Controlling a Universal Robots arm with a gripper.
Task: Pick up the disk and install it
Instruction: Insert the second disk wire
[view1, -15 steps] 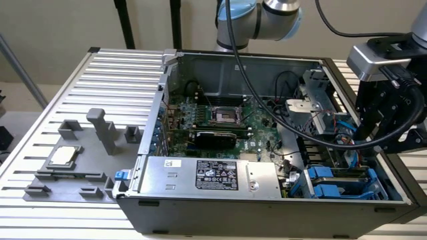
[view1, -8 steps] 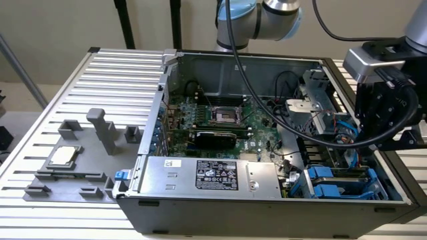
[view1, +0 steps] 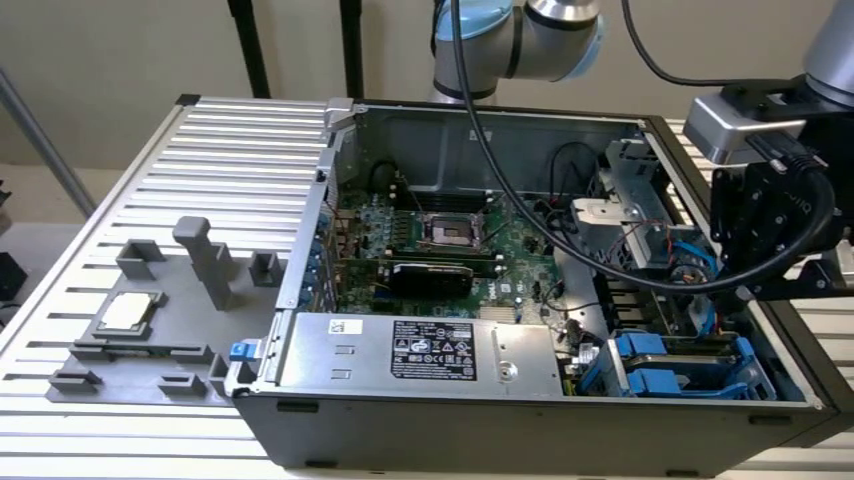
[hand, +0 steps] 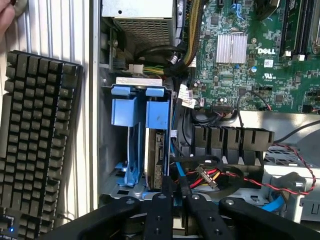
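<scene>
**Gripper down at the drive cage, jaws nearly together**

So the gripper (hand: 177, 197) is hanging low over the drive corner of the case (view1: 534, 430), and its jaws are squeezed down to a thin slit. I honestly can't tell if anything is caught in that slit.

The disk (hand: 158, 147) is standing on edge in the cage (hand: 131, 165), straight ahead of the fingertips, with one finger (hand: 161, 210) overlapping its near end. Its blue rail tab is at the far end from the tool. Next slot over, on the side away from the other finger, there's an empty blue carrier (hand: 124, 111).

Just past that other finger there's a plug (hand: 207, 176) with red and yellow wires, lying loose in the bay. Further out ahead of the gripper you get the power supply (hand: 142, 20) and the motherboard (hand: 250, 55).

Outside the case wall, off to the cage side of the tool, a keyboard (hand: 40, 140) sits on the slatted table (hand: 55, 30)
</scene>
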